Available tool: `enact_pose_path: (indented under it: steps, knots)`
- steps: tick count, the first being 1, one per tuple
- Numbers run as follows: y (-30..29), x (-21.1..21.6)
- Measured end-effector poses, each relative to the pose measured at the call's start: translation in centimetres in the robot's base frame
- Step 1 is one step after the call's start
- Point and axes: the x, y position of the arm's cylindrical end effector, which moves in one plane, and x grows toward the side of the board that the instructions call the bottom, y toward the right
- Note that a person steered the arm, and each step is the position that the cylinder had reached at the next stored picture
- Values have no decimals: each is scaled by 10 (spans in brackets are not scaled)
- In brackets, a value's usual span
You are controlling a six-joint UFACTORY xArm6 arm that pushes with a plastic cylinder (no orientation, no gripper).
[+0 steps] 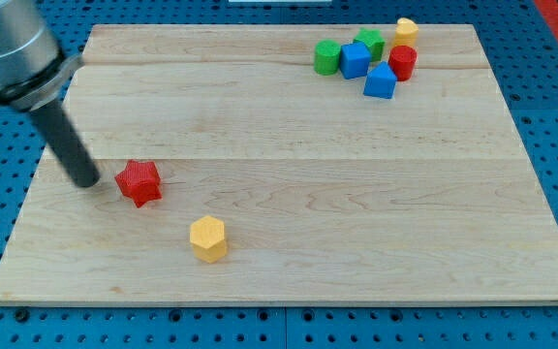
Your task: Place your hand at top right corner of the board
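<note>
Eight blocks on the wooden board [289,213]. My tip [87,181], a bare rod holding nothing, sits just left of the red star [139,182]; the yellow hexagon [208,238] lies below-right.

Six cluster at the view's top right corner:
- green cylinder [327,56]
- green star [369,42]
- blue cube and blue triangle [355,60] [380,81]
- red cylinder [402,62]
- yellow block [407,29]

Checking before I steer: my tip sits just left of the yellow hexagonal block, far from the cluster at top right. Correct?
Not quite. The camera view shows my tip just left of the red star block, not the yellow hexagonal block. It is indeed far from the top-right cluster.
</note>
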Motion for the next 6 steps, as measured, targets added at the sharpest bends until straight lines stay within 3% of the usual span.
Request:
enact_pose_path:
  steps: [1,2,3,4,5,6]
  knots:
    - [76,23]
    - [100,42]
    - [99,13]
    - [134,-6]
    - [258,-28]
    - [382,-94]
